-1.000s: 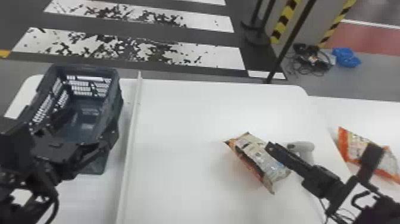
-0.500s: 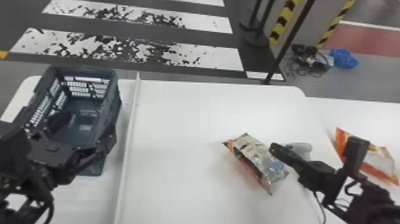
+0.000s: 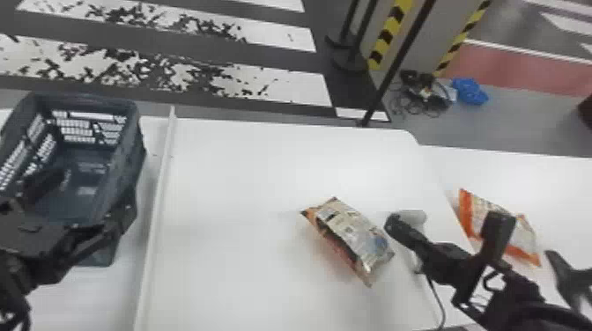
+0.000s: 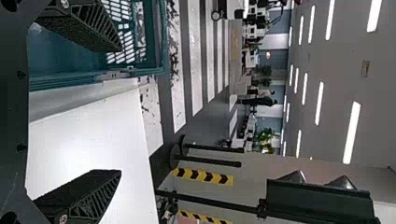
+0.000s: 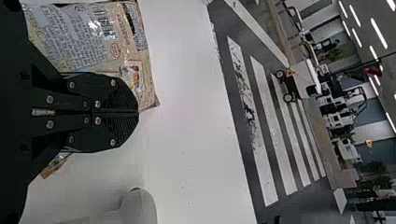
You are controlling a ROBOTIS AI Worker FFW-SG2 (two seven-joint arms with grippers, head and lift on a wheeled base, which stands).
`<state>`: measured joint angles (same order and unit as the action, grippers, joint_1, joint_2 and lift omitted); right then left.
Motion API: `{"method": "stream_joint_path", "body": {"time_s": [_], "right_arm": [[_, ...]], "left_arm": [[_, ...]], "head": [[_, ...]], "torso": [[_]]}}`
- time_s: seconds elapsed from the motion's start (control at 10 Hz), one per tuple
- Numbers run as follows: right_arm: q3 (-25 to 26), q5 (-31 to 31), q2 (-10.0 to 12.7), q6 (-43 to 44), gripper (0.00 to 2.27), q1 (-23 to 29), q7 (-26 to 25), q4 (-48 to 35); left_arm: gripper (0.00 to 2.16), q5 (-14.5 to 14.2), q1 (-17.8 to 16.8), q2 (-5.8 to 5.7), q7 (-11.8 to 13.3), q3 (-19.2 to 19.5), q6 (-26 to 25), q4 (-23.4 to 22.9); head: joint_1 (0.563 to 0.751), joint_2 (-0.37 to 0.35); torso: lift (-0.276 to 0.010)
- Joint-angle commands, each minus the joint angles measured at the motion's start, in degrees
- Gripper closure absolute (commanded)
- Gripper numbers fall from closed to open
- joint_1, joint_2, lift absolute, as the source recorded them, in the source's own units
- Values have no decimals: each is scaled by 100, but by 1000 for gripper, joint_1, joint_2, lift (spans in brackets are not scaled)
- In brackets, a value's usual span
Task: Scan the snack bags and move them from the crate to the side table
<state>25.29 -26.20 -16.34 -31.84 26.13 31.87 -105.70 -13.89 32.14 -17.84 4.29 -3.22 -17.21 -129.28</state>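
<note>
Right gripper [image 3: 393,223]: two black fingers pressed together, tips at the bag's edge in the head view; whether they touch it, cannot tell. Snack bag [image 3: 352,233], first: lying on the white table [image 3: 229,176], set at a slant, printed panel up; plump, glossy, crinkled; pale beige and silvery face with dense small print, a barcode, a round red mark and a small food picture; orange along one side and at one corner, a dark strip between; ends flattened, corners pointed. Second bag [image 3: 468,215]: on the side table [image 3: 528,171], orange at both ends, pale in the middle, partly hidden by the right arm. Scanner [image 3: 412,216]: pale, handheld, just beside the right gripper. Left gripper [image 3: 95,187]: fingers spread at the dark blue-grey crate [image 3: 132,145], one over its inside, one outside its wall.
</note>
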Motion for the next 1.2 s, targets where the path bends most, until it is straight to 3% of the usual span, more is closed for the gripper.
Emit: {"method": "stream_joint_path", "body": {"time_s": [0.0, 0.6, 1.1], "right_arm": [[2, 1, -1, 94, 2240, 50, 21, 120], [-59, -78, 78, 112, 2240, 402, 100, -39], [-24, -368, 298, 94, 2240, 850, 205, -513]], "left_arm": [[66, -9, -15, 0, 10, -12, 19, 17], [66, -114, -129, 0, 54, -3, 160, 96], [66, -158, -164, 0, 63, 6, 177, 87]], "head": [[695, -282], [695, -285], [695, -253]], "torso": [[-87], [-87], [-87]]}}
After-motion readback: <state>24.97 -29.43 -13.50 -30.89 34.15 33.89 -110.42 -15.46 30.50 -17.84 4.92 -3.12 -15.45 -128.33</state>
